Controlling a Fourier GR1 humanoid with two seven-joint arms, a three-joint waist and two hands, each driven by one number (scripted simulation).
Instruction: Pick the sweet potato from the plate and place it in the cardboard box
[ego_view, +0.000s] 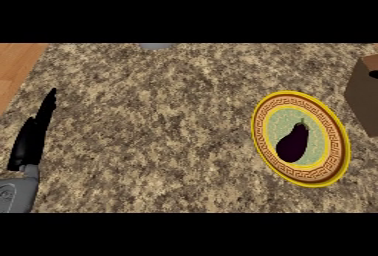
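The speckled stone counter (162, 115) fills the view, with a strip of wood (18, 60) beyond its far left corner. A cardboard box (365, 95) stands at the counter's right edge, partly cut off. Just beside it, apart from it, lies a yellow-rimmed plate (310, 177). The left hand (33, 137) rests near the counter's left edge on its grey forearm (16, 192), fingers straight, close together and pointing to the far edge, holding nothing. A dark purple vegetable (293, 143), shaped like an eggplant, lies in the plate's middle. Bare counter stretches between hand and plate.
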